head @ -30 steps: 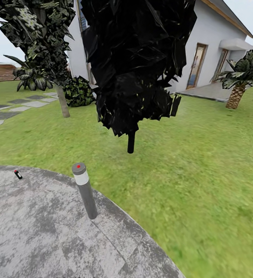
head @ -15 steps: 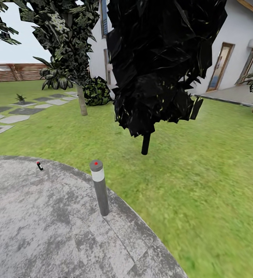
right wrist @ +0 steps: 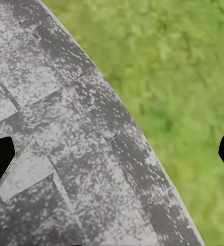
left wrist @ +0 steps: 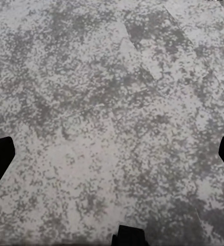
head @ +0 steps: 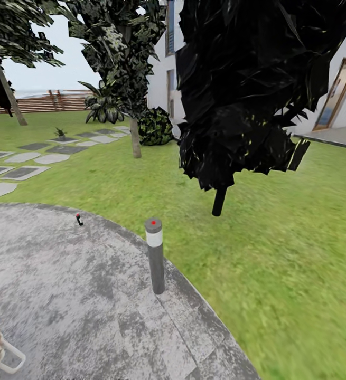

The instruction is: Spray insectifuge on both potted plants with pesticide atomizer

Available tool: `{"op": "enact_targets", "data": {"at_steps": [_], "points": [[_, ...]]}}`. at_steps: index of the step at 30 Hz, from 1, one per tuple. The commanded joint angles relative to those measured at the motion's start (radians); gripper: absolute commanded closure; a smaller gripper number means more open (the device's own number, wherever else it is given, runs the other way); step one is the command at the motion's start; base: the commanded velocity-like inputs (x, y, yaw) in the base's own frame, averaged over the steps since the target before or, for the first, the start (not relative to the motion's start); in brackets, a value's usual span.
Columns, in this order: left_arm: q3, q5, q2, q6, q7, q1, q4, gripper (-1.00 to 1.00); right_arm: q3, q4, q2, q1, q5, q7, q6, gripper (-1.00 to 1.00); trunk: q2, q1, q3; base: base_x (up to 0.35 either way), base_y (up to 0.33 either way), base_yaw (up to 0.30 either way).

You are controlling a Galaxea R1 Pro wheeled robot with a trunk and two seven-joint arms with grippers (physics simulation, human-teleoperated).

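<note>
A small dark sprayer (head: 79, 219), too small to read clearly, is standing on the round patio (head: 62, 295) near its grass edge, beyond the lamp post (head: 155, 256). One potted plant (head: 61, 133) is sitting far off among stepping stones (head: 35, 158). Both the left gripper (left wrist: 112, 154) and the right gripper (right wrist: 112, 154) are hanging wide open, holding nothing, fingertips cut off at frame edges.

The pesticide atomizer (head: 79, 219) is a small dark object with a red top, standing tilted on the grey patio (head: 62, 295) near its far edge. 1 potted plant (head: 61, 133) sits far off among the stepping stones on the lawn (head: 278, 253).
</note>
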Motion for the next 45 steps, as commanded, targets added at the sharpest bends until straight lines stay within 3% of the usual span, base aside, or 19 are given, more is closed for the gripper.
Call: {"op": "enact_targets", "data": {"at_steps": [1,23,45], "points": [[-0.001,0.009,0.0,-0.003,-0.001,-0.001,0.001,-1.0,0.001,0.0,0.0,0.0,0.0,-0.003,-0.003,-1.0,0.0,0.0,0.0,0.0,0.0,0.266],[-0.001,0.009,0.0,-0.003,-0.001,-0.001,0.001,-1.0,0.001,0.0,0.001,0.0,0.0,-0.003,-0.003,-1.0,0.0,0.0,0.017,0.0,0.0,0.267],[-0.001,0.009,0.0,-0.003,-0.001,-0.001,0.001,-1.0,0.001,0.0,0.001,0.0,0.0,-0.002,-0.003,-1.0,0.0,0.0,0.018,0.0,0.0,0.265]]}}
